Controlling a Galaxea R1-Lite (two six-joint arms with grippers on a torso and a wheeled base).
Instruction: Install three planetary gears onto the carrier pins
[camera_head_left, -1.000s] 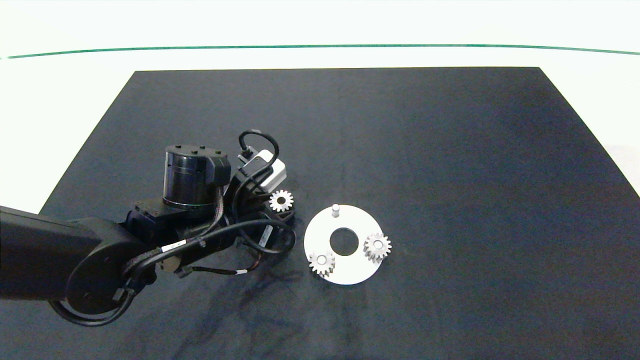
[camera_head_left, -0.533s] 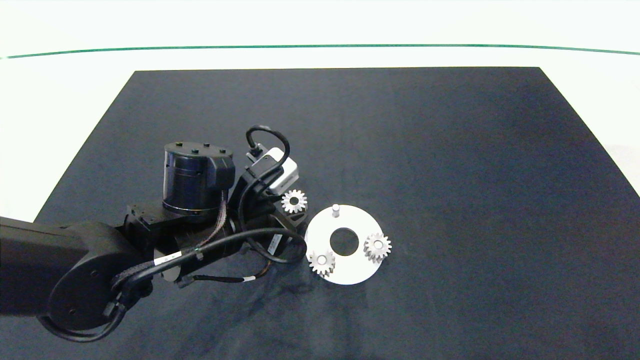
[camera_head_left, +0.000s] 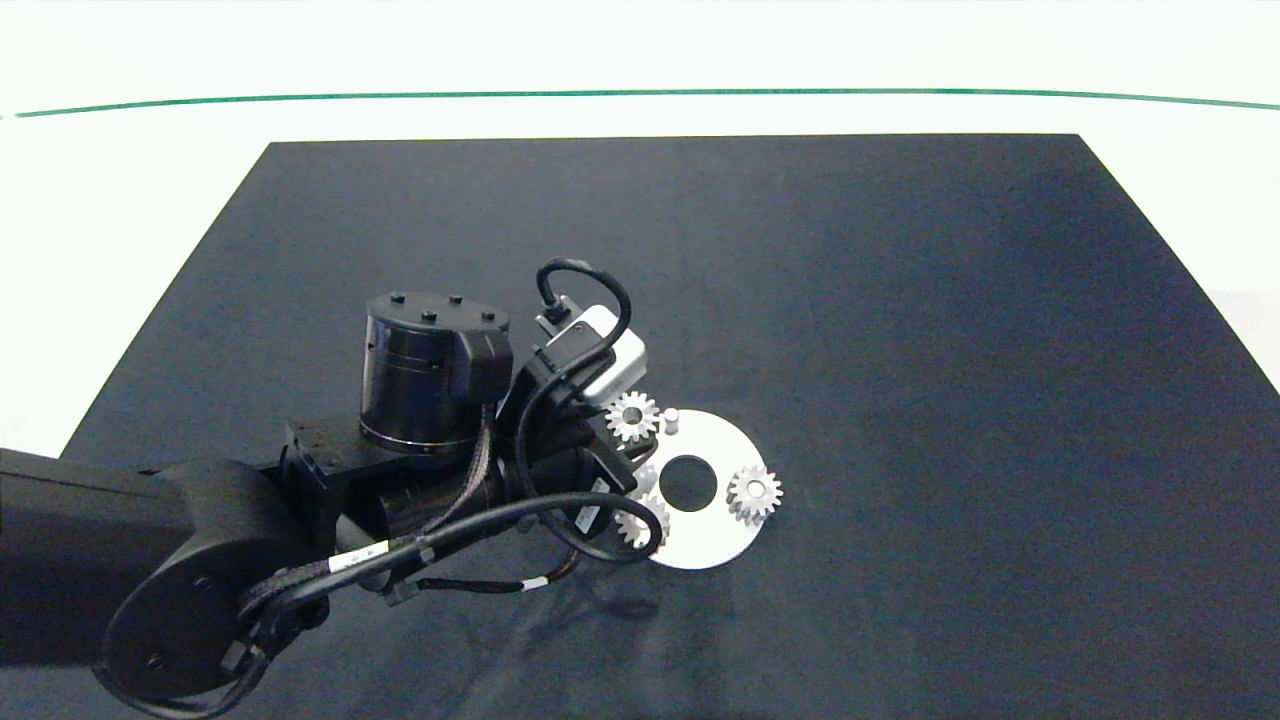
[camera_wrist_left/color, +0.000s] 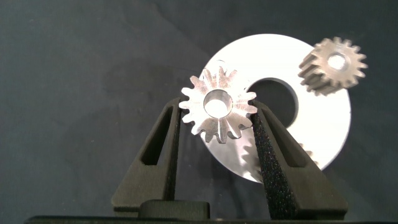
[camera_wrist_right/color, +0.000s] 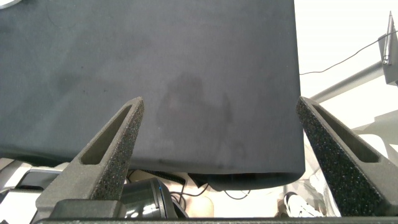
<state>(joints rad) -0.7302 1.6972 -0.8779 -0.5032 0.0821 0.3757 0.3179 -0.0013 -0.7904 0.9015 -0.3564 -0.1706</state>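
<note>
My left gripper (camera_head_left: 628, 425) (camera_wrist_left/color: 217, 118) is shut on a silvery planetary gear (camera_head_left: 633, 416) (camera_wrist_left/color: 217, 106), held flat just left of the one bare carrier pin (camera_head_left: 672, 420) at the far edge of the white disc (camera_head_left: 715, 545) (camera_wrist_left/color: 336, 127). A second gear (camera_head_left: 755, 491) (camera_wrist_left/color: 334, 63) sits on the disc's right pin. The third gear (camera_head_left: 640, 522) sits on the disc's near-left side, partly hidden by my arm's cable. The right gripper (camera_wrist_right/color: 217, 158) is open over the mat's edge, away from the disc and outside the head view.
A dark mat (camera_head_left: 900, 300) covers the table, with white surface beyond it and a green line (camera_head_left: 640, 93) at the far side. My left arm (camera_head_left: 200, 540) crosses the near-left part of the mat. Cables and floor show past the mat's edge (camera_wrist_right/color: 249, 171).
My left arm has carried the held gear to the right, from a spot clear of the disc to right beside the bare pin. The two seated gears have not moved.
</note>
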